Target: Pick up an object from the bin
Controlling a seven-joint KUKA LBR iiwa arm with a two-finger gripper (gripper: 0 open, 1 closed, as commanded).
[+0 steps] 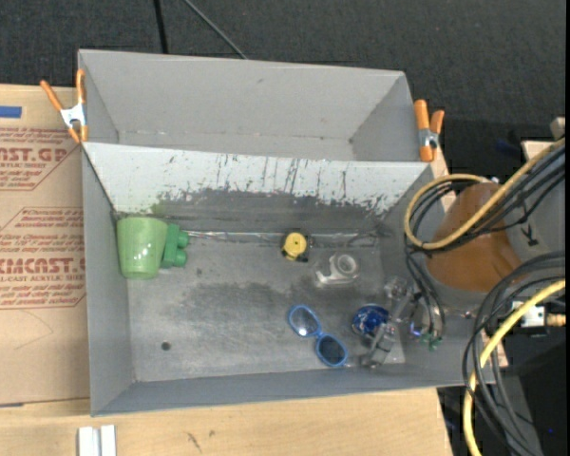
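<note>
My gripper [402, 317] is low in the bin's near right corner. Right beside it, to its left, lies a small shiny blue round thing [368, 321], touching or nearly touching it. A pair of blue toy glasses [315, 335] lies further left on the bin floor near the front wall. A small clear grey piece [337, 269] rests a little behind the gripper, towards the middle.
A green cup [142, 246] lies on its side against the left wall with a green knobbly piece [176, 246] next to it. A small yellow thing [294, 245] sits at the foot of the back wall. The arm's orange cover and cables crowd the right rim.
</note>
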